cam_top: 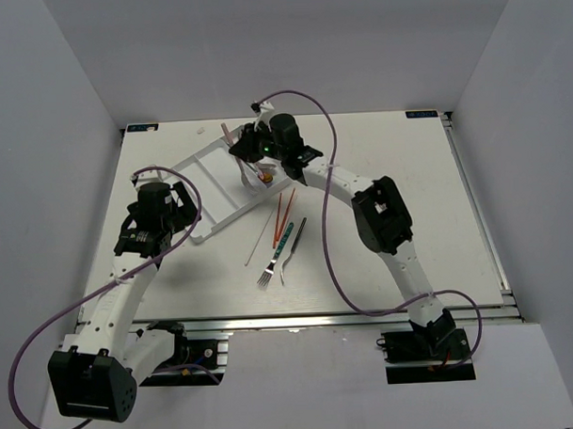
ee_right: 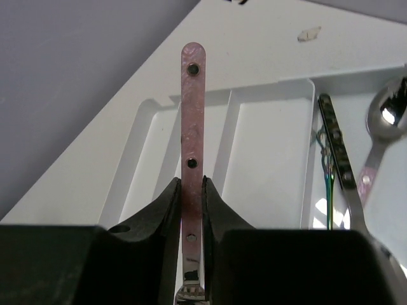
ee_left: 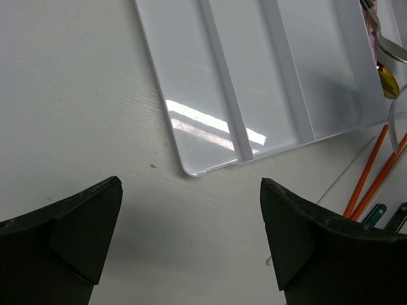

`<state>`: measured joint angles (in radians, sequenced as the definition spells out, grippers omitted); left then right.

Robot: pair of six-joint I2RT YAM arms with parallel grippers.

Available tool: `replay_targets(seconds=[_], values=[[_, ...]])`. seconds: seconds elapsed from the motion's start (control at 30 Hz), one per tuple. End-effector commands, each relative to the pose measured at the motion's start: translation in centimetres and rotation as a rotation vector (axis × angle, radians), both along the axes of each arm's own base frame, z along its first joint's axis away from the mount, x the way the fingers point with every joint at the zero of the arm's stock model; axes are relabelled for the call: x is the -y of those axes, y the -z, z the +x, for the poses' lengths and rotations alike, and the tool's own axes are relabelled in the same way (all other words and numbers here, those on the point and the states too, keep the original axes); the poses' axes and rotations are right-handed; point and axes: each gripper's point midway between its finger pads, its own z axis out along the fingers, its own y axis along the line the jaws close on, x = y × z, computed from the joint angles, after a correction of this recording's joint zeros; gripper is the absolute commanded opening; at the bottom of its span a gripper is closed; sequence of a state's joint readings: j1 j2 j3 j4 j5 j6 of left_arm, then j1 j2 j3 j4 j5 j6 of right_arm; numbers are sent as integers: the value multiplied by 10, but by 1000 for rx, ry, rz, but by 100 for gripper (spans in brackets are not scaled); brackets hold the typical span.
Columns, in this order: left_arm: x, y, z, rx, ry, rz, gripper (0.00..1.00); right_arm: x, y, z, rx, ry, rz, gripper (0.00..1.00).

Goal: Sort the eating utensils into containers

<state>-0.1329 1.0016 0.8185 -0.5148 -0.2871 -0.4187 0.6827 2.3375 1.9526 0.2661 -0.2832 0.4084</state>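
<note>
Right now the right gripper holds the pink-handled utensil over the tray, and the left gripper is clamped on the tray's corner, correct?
Not quite. The left gripper is open and holds nothing. The left wrist view shows the corner of the tray lying ahead of it, untouched. The right gripper does hold the pink-handled utensil over the tray.

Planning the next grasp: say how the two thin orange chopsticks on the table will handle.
The thin orange chopsticks look straight, so probably stiff. So slender, they are likely light and easily nudged. Lying flat on the white table, they may roll or slip.
</note>
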Motion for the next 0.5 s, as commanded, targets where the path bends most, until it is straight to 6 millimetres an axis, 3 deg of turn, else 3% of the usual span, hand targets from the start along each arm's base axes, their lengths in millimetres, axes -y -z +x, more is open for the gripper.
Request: replay_targets(seconds=[0.0,0.07,0.1,0.13,0.27,0.37,0.4,0.47], values=[[1,-10,5,30,9,-4,98,-24,-59,24,166,-24,160,0],[2,-10,4,28,13,-8,98,-31,-54,33,208,-26,143,1],[3,-11,4,34,16,-11,98,-36,-32,41,203,-23,119,2],[3,-12,4,37,18,-10,98,-37,-44,46,239,-12,133,3],[4,-16,3,53,25,-17,98,-36,-23,51,258,-2,96,6],[6,-16,3,52,31,-21,98,-38,-14,47,260,-19,64,23],[6,-16,4,52,32,-23,98,-38,-16,46,263,-21,58,43],[6,-16,4,50,35,-23,98,-39,-19,42,271,-33,41,55]])
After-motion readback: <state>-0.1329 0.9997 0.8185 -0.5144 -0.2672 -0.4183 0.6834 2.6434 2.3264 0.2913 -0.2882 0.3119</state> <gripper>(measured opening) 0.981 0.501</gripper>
